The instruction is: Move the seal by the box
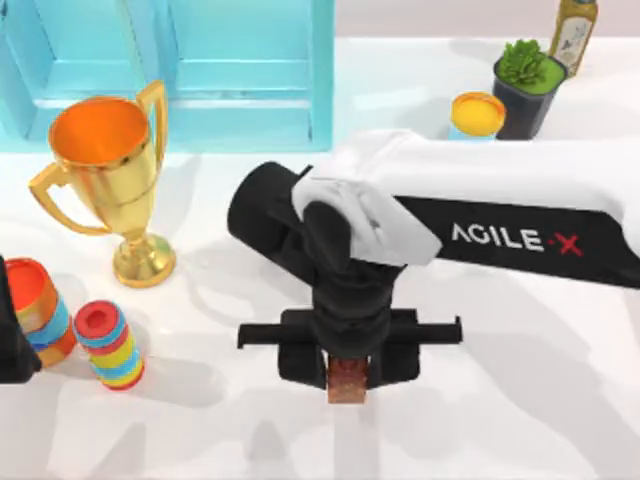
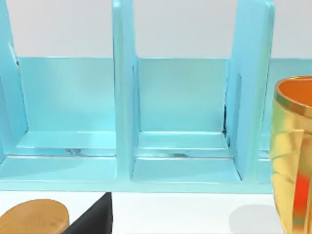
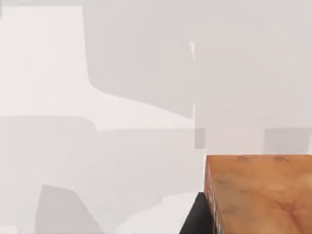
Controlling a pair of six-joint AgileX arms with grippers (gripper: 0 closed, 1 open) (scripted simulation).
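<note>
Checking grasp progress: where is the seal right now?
In the top view the seal sits near the table's front centre, between the right hand's fingers, right of the striped cylinder.

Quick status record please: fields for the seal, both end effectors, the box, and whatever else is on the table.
seal: reddish-brown block, near table's front centre, between the right end effector's fingers
right end effector: over the seal, shut on it
left end effector: parked at table's left edge; arm beside the striped cylinders
box: light blue, compartmented, back left, far from the seal
other: gold trophy, two striped cylinders, potted plant, bottle
</note>
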